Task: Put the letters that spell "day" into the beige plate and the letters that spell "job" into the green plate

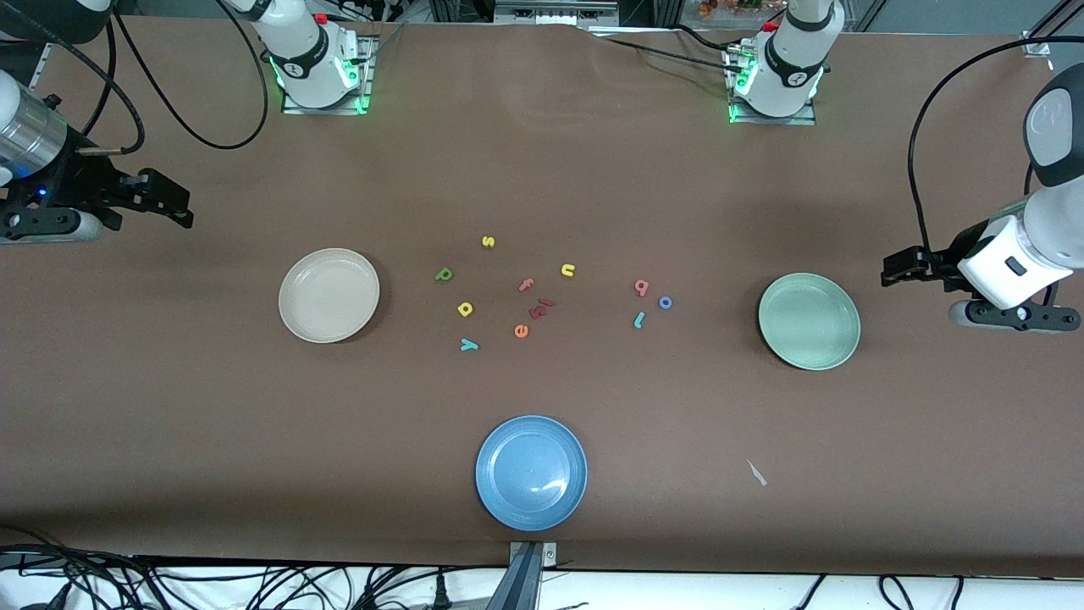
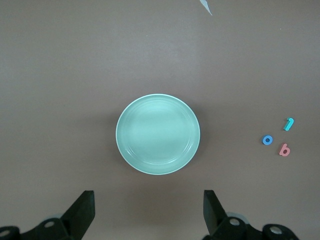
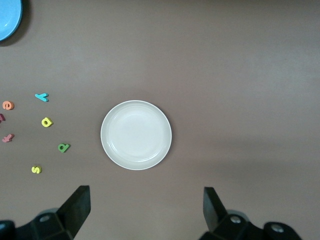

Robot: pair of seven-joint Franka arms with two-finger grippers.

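1. Nearest the front camera sat a blue plate (image 1: 531, 473), bare, with a small pale scrap (image 1: 757, 473) lying on the brown surface (image 1: 212, 440) toward the left arm's end.
2. Farther up, the teal y (image 1: 468, 344) lay nearest the camera of the scattered letters, then the orange e (image 1: 521, 330), the yellow a (image 1: 465, 308) and the green d (image 1: 443, 274) (it read as a p from this side).
3. The beige plate (image 1: 329, 295) lay beside that group toward the right arm's end, holding nothing; none of the d, a or y touched it.
4. In the middle lay a dark red k (image 1: 540, 307), a red f (image 1: 526, 285) and a yellow u (image 1: 567, 270), between the two groups of task letters, with a yellow s (image 1: 488, 241) farthest from the camera.
5. The teal j (image 1: 639, 319), blue o (image 1: 666, 302) and salmon b (image 1: 641, 287) clustered close together, apart from the green plate (image 1: 809, 321), which lay toward the left arm's end and was also bare.
6. The left tool (image 1: 899, 268) hung at that end of the surface, just outside the green plate, fingers spread wide and holding nothing.
7. The right tool (image 1: 174, 203) hung at the other end, well apart from the beige plate, likewise wide open and holding nothing.
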